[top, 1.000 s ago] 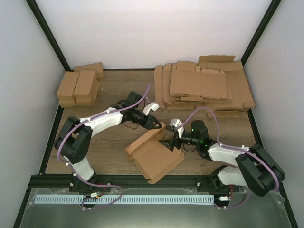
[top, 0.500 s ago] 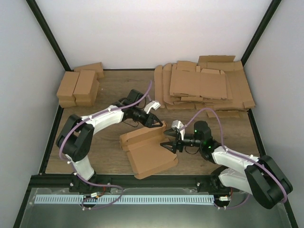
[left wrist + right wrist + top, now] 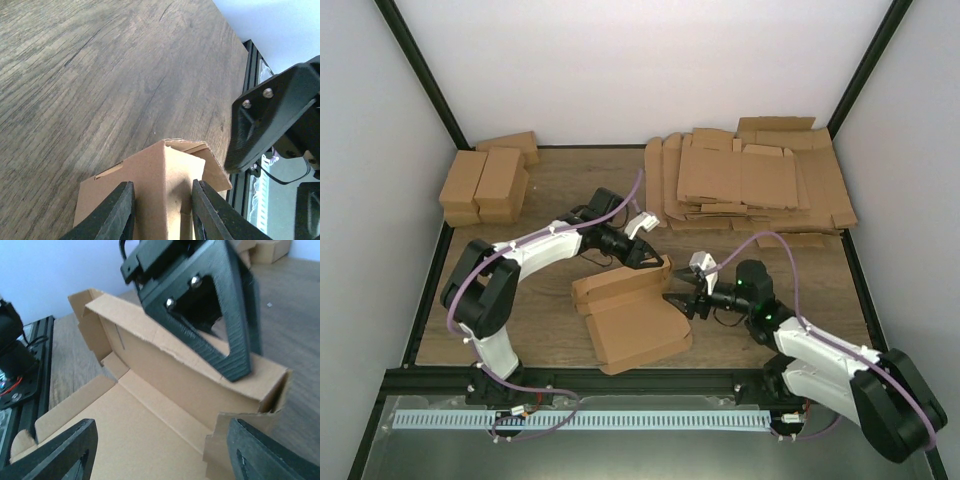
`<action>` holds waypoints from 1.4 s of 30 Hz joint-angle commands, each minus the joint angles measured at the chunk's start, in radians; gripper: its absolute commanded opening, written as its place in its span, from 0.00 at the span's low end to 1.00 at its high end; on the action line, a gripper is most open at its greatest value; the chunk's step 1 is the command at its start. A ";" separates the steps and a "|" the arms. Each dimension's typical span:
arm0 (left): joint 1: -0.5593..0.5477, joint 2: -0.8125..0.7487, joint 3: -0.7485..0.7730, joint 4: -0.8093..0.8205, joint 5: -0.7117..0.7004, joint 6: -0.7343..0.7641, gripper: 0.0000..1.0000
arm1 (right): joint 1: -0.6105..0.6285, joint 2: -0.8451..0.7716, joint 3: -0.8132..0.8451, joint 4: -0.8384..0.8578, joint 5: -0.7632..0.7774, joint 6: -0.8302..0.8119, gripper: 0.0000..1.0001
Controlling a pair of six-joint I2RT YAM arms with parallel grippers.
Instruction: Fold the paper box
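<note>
Top external view puts the paper box on the wooden table between my 2 arms, nearer the front edge than the back. It is partly folded: 1 long wall stands up along its far side, and the wide panel in front of it lies open toward my bases with its flaps spread.

My left gripper reaches in from the far side to the right end of that raised wall. On the left wrist camera the cardboard runs up between my 2 fingers, 1 on each face of the folded corner — clamped on the box wall.

My right gripper sits low at the box's right end, just beside the left one, pointing along the inside of the box. On the right wrist camera its fingers stand wide apart at the 2 lower corners, released, with the open panel and the inner face of the wall between them — a ragged-edged end flap stands just beside the right-hand finger; I cannot tell whether it touches.

A heap of flat blanks lies at the back right, and finished boxes are stacked at the back left, both well apart from the work.
</note>
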 commanded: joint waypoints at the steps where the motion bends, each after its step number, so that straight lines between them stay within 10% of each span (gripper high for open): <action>1: 0.001 0.043 0.008 -0.028 -0.053 0.037 0.34 | 0.000 -0.073 -0.007 -0.019 0.128 0.030 0.71; 42: 0.002 0.079 0.024 -0.037 -0.068 0.031 0.34 | 0.034 0.428 0.175 0.175 0.236 -0.035 0.50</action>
